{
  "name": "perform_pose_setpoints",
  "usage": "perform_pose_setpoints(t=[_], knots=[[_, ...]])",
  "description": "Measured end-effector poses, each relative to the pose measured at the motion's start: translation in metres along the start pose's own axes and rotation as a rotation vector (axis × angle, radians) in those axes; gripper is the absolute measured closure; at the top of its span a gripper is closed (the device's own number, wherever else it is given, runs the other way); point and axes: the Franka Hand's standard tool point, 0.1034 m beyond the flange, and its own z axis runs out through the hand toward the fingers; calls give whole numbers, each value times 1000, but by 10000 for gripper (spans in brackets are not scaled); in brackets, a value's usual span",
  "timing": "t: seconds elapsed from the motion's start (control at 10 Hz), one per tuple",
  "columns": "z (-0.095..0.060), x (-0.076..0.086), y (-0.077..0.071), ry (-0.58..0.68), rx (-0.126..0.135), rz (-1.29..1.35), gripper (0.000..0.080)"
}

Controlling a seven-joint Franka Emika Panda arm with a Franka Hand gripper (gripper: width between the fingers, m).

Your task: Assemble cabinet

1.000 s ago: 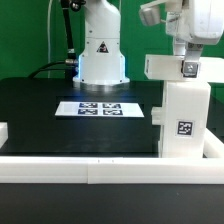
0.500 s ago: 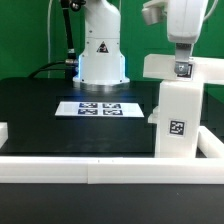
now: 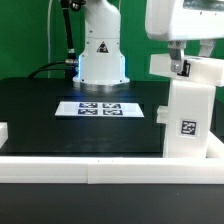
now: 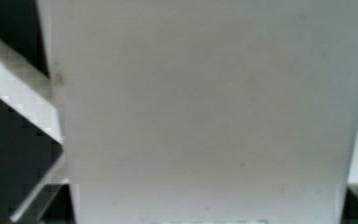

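The cabinet (image 3: 188, 120) stands upright on the black table at the exterior view's right, a tall white box with a tag marker on its front. A flat white top panel (image 3: 200, 68) lies across its upper end. My gripper (image 3: 180, 66) reaches down from above and is shut across that panel's width. In the wrist view the white panel (image 4: 202, 110) fills almost the whole picture, and my fingers show only as dark slivers at its two sides.
The marker board (image 3: 99, 108) lies flat mid-table in front of the robot's white base (image 3: 100, 50). A long white rail (image 3: 100, 168) runs along the table's front edge, with a small white block (image 3: 3, 131) at the exterior view's left.
The cabinet and its top panel went slightly to the exterior view's left, then back right. My gripper's hand now looks larger and sits further right.
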Motion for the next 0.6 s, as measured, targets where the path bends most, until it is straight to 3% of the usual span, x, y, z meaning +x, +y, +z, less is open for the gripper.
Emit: perform_pose_setpoints(t=[0.6], knots=[[0,0,0,2,3,408,241]])
